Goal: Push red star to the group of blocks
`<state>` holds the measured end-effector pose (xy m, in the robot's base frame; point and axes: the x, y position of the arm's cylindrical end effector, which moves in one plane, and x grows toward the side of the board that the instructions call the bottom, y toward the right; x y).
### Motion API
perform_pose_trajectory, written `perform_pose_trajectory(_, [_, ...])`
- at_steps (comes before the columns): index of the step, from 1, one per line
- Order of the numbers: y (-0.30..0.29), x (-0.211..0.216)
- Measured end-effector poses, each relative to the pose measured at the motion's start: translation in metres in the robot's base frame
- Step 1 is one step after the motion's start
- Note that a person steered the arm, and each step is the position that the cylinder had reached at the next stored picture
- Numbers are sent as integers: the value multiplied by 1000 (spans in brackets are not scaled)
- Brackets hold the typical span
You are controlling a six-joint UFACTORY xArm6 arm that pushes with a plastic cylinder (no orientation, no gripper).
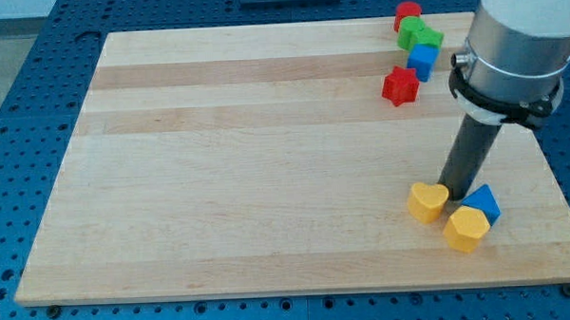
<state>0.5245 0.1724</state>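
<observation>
Eight blocks sit on the wooden desk, and you can sort them by colour: two red, two green, two blue, two yellow.

Take the red star as your landmark; it lies near the view's top right. Just up and to the view's right of it is a blue block, close to the star, though whether they touch cannot be told. Above that blue block lie two green blocks side by side, a round one and a star, and above the green ones, at the desk's top edge, a red cylinder. Those four form a tight cluster, touching or nearly so.

Well below the star, toward the view's bottom right, you have the other three. A yellow heart-like block lies almost straight down from the star. To its right is a blue block with a peaked top, and just below that a second yellow block, touching the blue one.

You have no jaws on this arm, so nothing is held. It ends in a dark rod, and my tip is down on the desk far below the star, wedged between the yellow heart-like block and the peaked blue block, touching or nearly touching both.
</observation>
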Motion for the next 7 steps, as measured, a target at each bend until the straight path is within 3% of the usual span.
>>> perform_pose_trajectory(1, [4, -12])
perform_pose_trajectory(3, [103, -119])
perform_pose_trajectory(4, [95, -177])
perform_pose_trajectory(5, [67, -205])
perform_pose_trajectory(6, [9, -203])
perform_pose_trajectory(7, [-40, -171])
